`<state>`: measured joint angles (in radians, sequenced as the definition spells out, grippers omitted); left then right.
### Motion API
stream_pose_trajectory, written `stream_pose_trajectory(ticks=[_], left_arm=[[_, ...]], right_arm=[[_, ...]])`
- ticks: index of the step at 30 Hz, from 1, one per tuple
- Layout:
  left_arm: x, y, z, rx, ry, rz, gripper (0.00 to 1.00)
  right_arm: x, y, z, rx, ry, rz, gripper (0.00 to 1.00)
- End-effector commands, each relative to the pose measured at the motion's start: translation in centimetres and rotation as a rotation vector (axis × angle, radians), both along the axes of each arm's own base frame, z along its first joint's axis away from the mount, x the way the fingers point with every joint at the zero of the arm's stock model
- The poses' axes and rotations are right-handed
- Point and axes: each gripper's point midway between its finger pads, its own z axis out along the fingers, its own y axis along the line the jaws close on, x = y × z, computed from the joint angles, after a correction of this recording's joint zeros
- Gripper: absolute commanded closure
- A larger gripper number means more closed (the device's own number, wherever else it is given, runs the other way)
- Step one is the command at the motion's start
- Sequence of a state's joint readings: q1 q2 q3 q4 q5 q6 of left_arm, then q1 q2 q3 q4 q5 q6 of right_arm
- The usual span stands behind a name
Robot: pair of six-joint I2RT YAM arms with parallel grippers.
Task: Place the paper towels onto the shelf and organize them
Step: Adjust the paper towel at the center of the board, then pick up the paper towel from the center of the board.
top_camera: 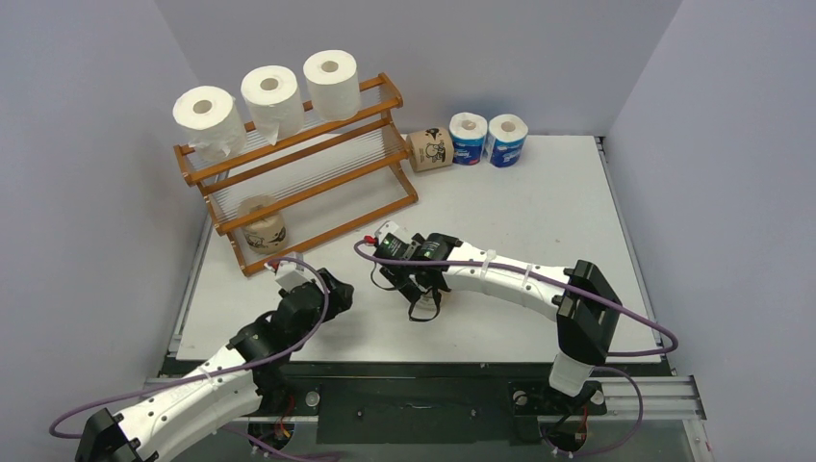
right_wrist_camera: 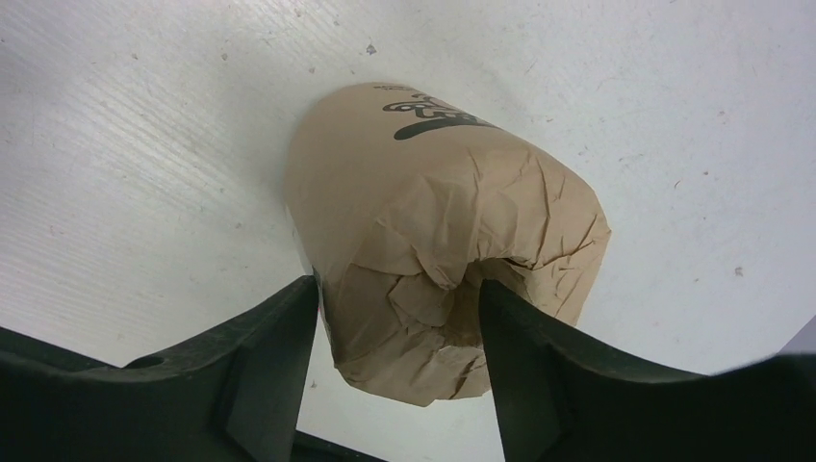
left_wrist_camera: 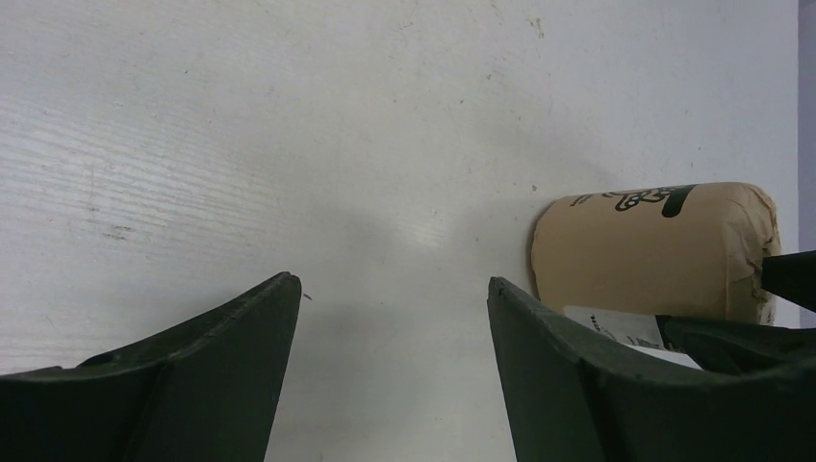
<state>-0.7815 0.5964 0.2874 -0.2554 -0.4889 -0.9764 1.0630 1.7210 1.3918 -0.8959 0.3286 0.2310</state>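
My right gripper (right_wrist_camera: 396, 287) straddles the crumpled end of a brown roll (right_wrist_camera: 433, 183), which stands upright on the white table (top_camera: 520, 221), in front of the shelf (top_camera: 308, 192) and well apart from it. One finger sits against the roll's outer wall and the other at its hollow core; I cannot tell whether they grip it or rest loose. My left gripper (left_wrist_camera: 393, 284) also hangs in front of the shelf, fingers spread with only bare table between them. Three white rolls (top_camera: 270, 91) stand on the shelf's top tier and a second brown roll (top_camera: 262, 228) on its lowest. Just past the shelf's right end lies a third brown roll (top_camera: 429, 151), then two blue-and-white rolls (top_camera: 469, 138).
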Motion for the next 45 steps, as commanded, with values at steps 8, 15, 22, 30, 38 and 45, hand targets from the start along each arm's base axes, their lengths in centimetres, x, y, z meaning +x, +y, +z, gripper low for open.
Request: stream_pose_trajectory(ticks=[8,15,22,30,38,45], left_arm=[[0.2,0.7,-0.6,0.017,0.008,0.04,0.3],[-0.1,1.0,-1.2,0.046,0.02,0.025,0.3],[-0.8,1.7,-1.5,0.059,0.039,0.027,0.31],[-1.5,2.7,-1.4,0.073,0.046,0.046,0.31],[-1.8,3.1,-1.2,0.035,0.044,0.071,0.31],[-1.4,3.5,-0.1,0.041,0.018,0.095,0.31]], right_arm=[[0.1,-0.1,5.9,0.176,-0.097,-0.029,0.33],[2.9,-4.4,8.0,0.446,-0.204,-0.34,0.34],[3.7,-5.9,5.6,0.727,-0.086,-0.473,0.36],[3.9,-4.8,3.6,0.812,-0.028,-0.497,0.33],[3.8,-4.4,1.7,0.802,0.012,-0.513,0.34],[3.8,-5.0,1.1,0.75,0.0,-0.517,0.42]])
